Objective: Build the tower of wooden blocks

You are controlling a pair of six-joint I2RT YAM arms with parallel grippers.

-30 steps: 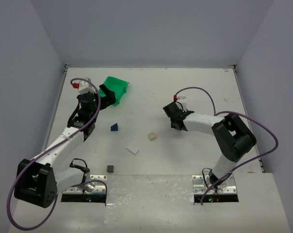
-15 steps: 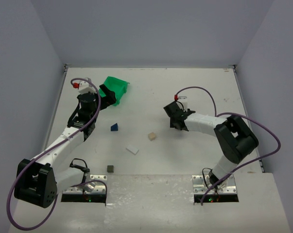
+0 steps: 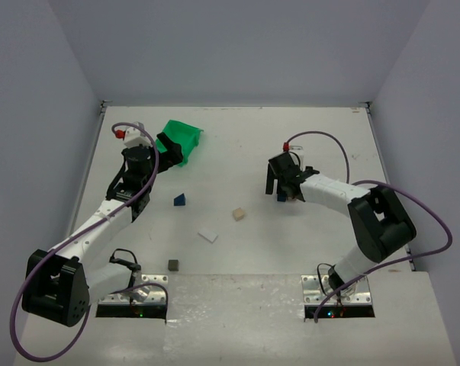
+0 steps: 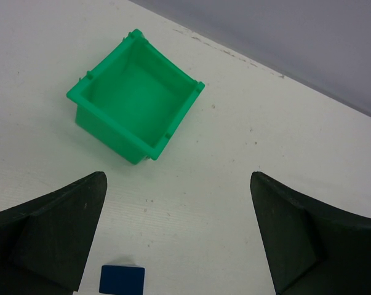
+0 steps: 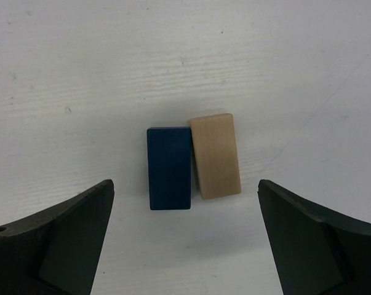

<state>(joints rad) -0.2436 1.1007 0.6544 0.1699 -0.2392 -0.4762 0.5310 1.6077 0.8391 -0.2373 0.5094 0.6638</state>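
Right gripper (image 3: 278,187) is hanging straight over the wood block tower (image 5: 200,175), jaws spread wide to either side of it and gripping nothing. That tower is sitting right of centre on the table (image 3: 237,145), a blue block (image 5: 169,167) and a tan block (image 5: 217,147) touching side by side, the tan one skewed a little, which I'd guess is why the fingers are bracketing both, to square them up. Left gripper (image 4: 178,203), also gaping and empty, is holding still high by the green bin (image 4: 111,132), with the blue wedge off in front of it. Tan cube (image 3: 238,214), white slab (image 3: 207,235) and dark cube (image 3: 172,264) are lying loose, well apart
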